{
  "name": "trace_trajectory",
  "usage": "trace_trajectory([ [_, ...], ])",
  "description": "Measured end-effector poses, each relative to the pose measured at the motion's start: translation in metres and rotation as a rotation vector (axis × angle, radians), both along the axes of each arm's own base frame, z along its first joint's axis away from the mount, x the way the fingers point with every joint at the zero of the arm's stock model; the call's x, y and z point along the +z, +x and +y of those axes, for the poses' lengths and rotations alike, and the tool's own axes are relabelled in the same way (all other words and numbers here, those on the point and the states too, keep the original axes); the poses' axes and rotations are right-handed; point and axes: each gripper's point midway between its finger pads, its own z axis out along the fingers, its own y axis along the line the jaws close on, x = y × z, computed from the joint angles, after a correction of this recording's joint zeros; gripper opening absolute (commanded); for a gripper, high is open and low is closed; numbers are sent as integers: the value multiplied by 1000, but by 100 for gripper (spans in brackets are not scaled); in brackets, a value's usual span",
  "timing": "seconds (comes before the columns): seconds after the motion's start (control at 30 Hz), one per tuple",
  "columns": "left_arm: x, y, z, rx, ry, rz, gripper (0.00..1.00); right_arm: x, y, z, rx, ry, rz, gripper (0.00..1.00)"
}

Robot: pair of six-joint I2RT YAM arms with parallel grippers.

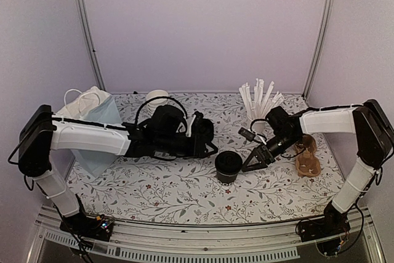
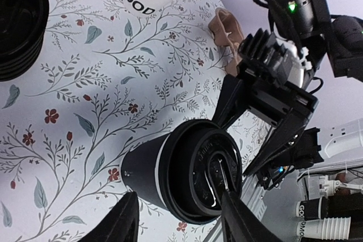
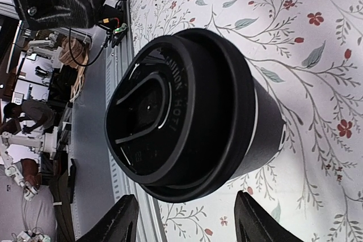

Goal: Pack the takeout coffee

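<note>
The takeout coffee [image 1: 228,166] is a black paper cup with its black lid on, standing upright on the floral table between the two grippers. My left gripper [image 1: 209,141] is open just left of it. In the left wrist view the cup [image 2: 170,174] lies ahead of the open gripper [image 2: 178,225], in line with the gap and not touched. My right gripper [image 1: 255,161] is open just right of the cup. In the right wrist view the cup [image 3: 187,111] fills the frame ahead of the open gripper [image 3: 187,222], also untouched.
A white paper bag [image 1: 86,106] stands at the back left by the left arm. A white cup of wrapped straws [image 1: 258,103] and a brown cardboard carrier [image 1: 306,155] are on the right. Nested cups [image 1: 158,98] stand at the back. A stack of black lids [image 2: 20,24] lies nearby.
</note>
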Motion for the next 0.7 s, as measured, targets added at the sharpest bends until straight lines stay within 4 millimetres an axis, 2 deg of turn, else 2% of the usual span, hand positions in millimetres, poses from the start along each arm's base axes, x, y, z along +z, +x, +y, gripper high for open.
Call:
trace_trajectory([
  [0.17, -2, -12, -5, -12, 10, 9, 56, 10, 12, 0, -7, -20, -101, 73],
  [0.4, -12, -23, -12, -27, 26, 36, 57, 26, 33, 8, -8, -3, -188, 75],
  [0.53, -21, -24, -11, -22, 43, 51, 57, 19, 29, 11, 14, -5, -168, 74],
  [0.7, -22, -19, -19, -25, 49, 48, 57, 15, 12, 14, 60, -6, -149, 74],
])
